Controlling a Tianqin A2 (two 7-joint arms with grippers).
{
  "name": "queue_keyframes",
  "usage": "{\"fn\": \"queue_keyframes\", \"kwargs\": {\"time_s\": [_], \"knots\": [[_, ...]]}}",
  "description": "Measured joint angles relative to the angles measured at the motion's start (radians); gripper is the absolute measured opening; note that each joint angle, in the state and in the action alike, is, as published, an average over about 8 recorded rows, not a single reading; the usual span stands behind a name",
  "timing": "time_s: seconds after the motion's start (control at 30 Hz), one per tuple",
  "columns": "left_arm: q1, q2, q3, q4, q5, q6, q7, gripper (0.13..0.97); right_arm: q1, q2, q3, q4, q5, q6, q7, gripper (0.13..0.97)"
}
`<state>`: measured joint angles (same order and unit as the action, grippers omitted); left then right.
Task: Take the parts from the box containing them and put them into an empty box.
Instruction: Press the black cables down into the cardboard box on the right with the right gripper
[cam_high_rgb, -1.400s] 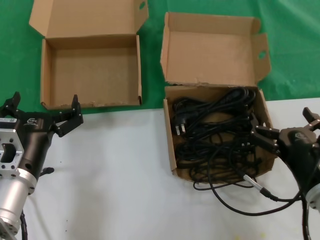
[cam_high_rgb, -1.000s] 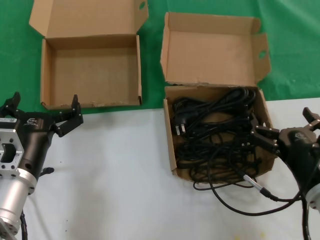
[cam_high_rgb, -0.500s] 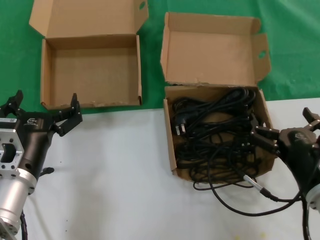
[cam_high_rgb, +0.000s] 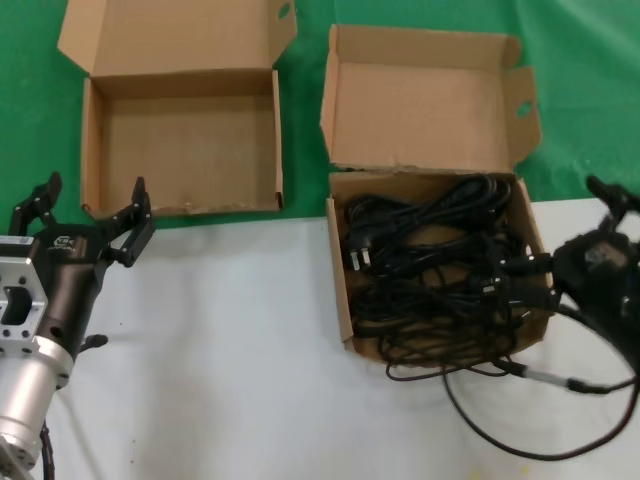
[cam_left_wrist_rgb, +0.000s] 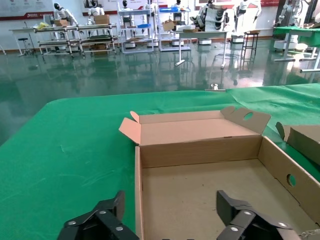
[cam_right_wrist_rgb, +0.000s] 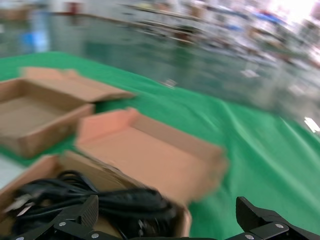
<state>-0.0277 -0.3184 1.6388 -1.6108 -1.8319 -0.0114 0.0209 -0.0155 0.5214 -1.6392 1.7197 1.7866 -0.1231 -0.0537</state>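
Cables (cam_high_rgb: 430, 270) were a tangle; right gripper (cam_high_rgb: 565, 240), spread wide, should've pinched one cord. Left gripper (cam_high_rgb: 90, 215) was closing.

Table with two cartons on it

White table top (cam_high_rgb: 240, 340) in front, green cloth (cam_high_rgb: 580, 90) behind; the empty box (cam_high_rgb: 180, 140) lies on the cloth; the box of cables (cam_high_rgb: 345, 300) lies across both.
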Motion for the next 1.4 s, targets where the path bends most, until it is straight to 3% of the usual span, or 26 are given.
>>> {"fn": "queue_keyframes", "kwargs": {"time_s": [0.3,0.6,0.73,1.0,1.4], "knots": [[0.000,0.000,0.000,0.000,0.000,0.000,0.000,0.562,0.129,0.220,-0.043,0.036,-0.047,-0.295,-0.143,0.966],[0.000,0.000,0.000,0.000,0.000,0.000,0.000,0.361,0.402,0.339,-0.162,-0.029,-0.100,-0.611,-0.239,0.966],[0.000,0.000,0.000,0.000,0.000,0.000,0.000,0.310,0.542,0.365,-0.226,-0.054,-0.142,-0.752,-0.247,0.966],[0.000,0.000,0.000,0.000,0.000,0.000,0.000,0.208,0.745,0.348,-0.339,-0.109,-0.261,-0.931,-0.238,0.966],[0.000,0.000,0.000,0.000,0.000,0.000,0.000,0.149,0.907,0.195,-0.465,-0.252,-0.430,-0.972,-0.254,0.956]]}}
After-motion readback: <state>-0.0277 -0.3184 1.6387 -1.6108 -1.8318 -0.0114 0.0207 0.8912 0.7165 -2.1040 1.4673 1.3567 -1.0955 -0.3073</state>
